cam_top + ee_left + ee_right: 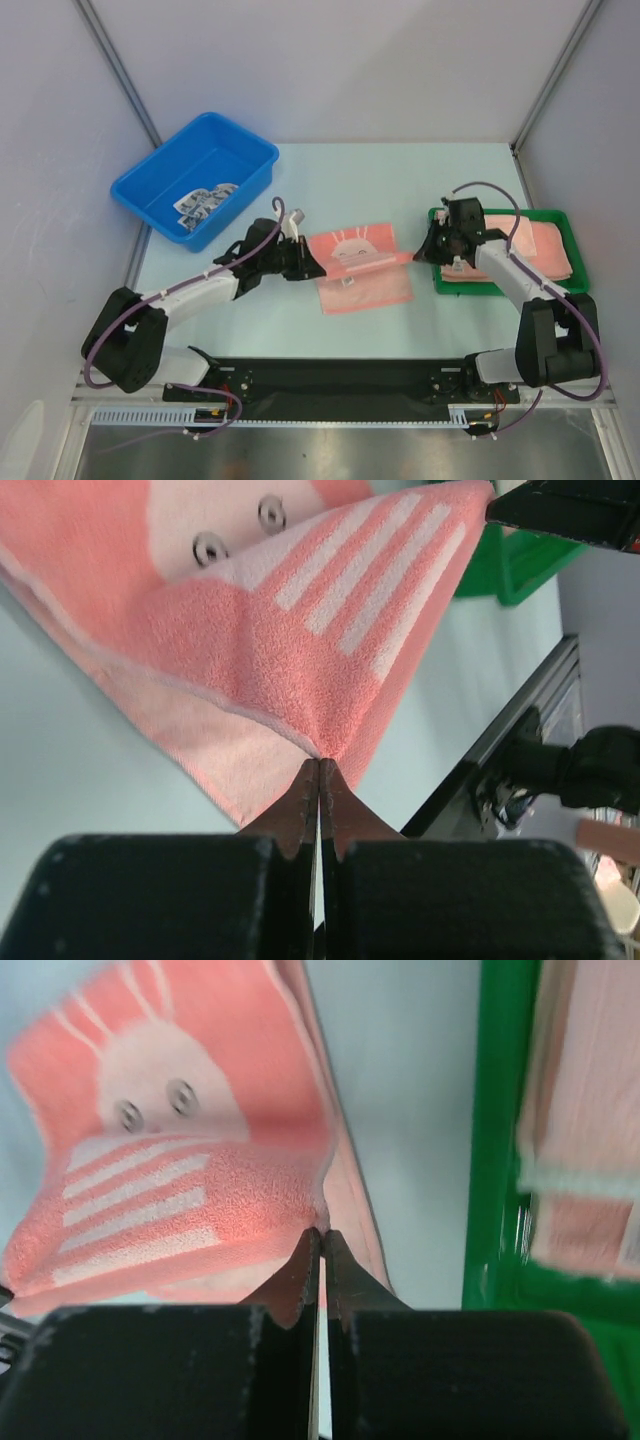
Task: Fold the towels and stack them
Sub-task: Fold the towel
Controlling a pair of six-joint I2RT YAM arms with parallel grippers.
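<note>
The left jaws and right jaws are each clamped tight on opposite corners of the pink bunny towel (358,262), mid pale-green table (400,185). Folded pink towels (545,248) fill the green tray (550,214); blue bin (160,152) far-left, grey walls (340,70) around.

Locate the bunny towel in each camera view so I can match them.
Top external: bunny towel mid-frame.
Left wrist: bunny towel fills the upper frame, stripes at right.
Right wrist: bunny towel upper left, face showing.
Shared landmark: green tray, right of the towel in all three.
</note>
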